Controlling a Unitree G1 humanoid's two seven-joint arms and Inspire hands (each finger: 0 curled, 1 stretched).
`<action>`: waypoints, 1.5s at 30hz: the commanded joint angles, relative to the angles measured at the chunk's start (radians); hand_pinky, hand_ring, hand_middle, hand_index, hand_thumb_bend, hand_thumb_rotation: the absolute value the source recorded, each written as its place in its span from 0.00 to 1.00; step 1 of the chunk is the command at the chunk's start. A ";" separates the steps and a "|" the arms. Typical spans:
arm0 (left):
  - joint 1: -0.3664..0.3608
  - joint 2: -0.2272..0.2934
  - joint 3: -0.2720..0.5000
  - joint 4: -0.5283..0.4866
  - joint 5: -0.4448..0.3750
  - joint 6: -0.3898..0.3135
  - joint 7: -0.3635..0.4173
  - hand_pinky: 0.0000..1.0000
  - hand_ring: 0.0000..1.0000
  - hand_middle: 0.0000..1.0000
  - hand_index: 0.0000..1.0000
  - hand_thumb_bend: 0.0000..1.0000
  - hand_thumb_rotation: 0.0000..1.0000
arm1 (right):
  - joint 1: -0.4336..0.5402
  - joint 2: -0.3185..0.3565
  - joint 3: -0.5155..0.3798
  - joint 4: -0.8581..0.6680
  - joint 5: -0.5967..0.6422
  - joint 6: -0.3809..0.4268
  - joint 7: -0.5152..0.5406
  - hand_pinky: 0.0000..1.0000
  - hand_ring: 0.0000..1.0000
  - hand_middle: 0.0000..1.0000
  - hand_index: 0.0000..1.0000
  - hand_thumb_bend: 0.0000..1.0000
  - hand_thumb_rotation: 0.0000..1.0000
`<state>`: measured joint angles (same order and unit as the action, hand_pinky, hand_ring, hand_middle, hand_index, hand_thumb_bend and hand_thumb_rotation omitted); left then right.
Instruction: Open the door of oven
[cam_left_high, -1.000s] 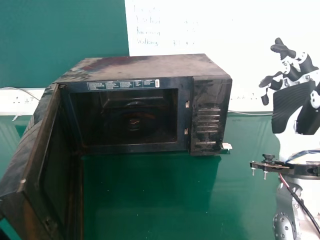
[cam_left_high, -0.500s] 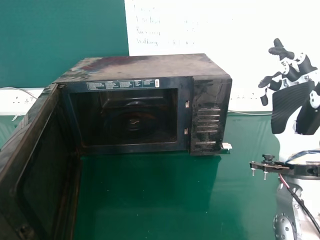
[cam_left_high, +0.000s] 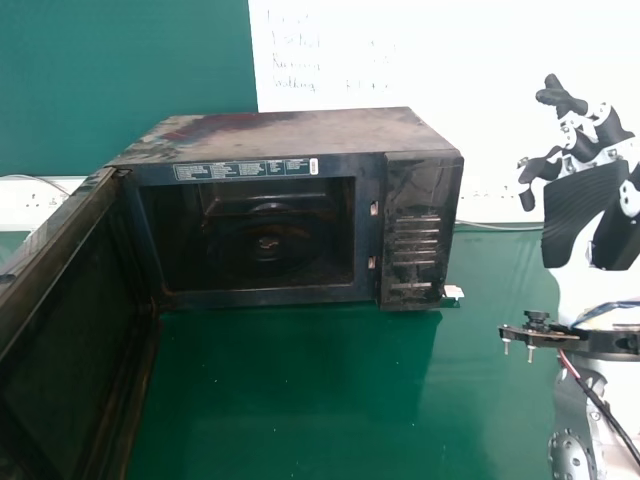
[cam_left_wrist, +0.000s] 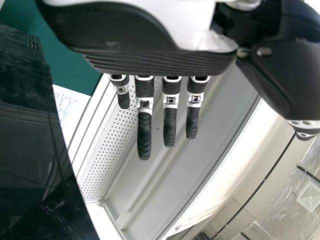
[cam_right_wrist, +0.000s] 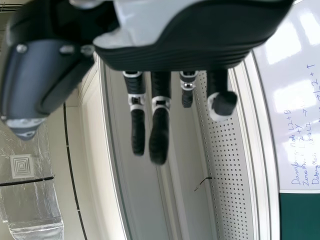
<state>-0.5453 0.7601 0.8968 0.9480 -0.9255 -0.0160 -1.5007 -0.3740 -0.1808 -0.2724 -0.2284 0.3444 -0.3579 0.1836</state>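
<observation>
Has the oven (cam_left_high: 270, 160) on the green desk (cam_left_high: 290, 400), left of the middle of the head view, with its door (cam_left_high: 75, 320) swung wide open from the left side toward the camera. Lays bare a dark cavity (cam_left_high: 250, 235) with a small fitting low inside, left of the control panel (cam_left_high: 412, 235).

Holds the left hand (cam_left_wrist: 145, 62) open and empty in the left wrist view, with fingers straight and slightly spread, next to a dark glossy panel (cam_left_wrist: 30, 145). Cannot tell from here whether to call that panel the door or the body.

Keeps the right hand (cam_left_high: 590, 210) raised in the head view, well apart from the oven, with loosely bent fingers spread around nothing.

Includes, behind the oven, a green wall (cam_left_high: 120, 80) and a whiteboard (cam_left_high: 420, 60) with handwriting, plus a thin cable (cam_left_high: 500, 228) low along the wall at right.
</observation>
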 joint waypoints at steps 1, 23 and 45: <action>-0.019 0.005 0.007 0.031 -0.010 0.010 -0.025 0.00 0.00 0.26 0.67 1.00 0.68 | 0.009 -0.007 -0.004 -0.011 0.002 0.009 -0.005 0.47 0.59 0.78 0.83 1.00 1.00; -0.030 0.003 0.007 0.004 -0.006 0.021 -0.049 0.00 0.00 0.25 0.64 0.99 0.65 | 0.014 -0.009 -0.007 -0.013 0.001 0.012 0.000 0.50 0.59 0.77 0.83 1.00 1.00; -0.058 -0.020 -0.007 0.023 -0.005 0.023 -0.066 0.00 0.00 0.28 0.68 0.99 0.67 | 0.001 -0.027 -0.011 0.019 0.004 0.005 0.021 0.49 0.60 0.78 0.84 1.00 1.00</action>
<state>-0.5834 0.7534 0.8954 0.9659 -0.9237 -0.0001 -1.5589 -0.3666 -0.1985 -0.2788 -0.2164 0.3423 -0.3406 0.2001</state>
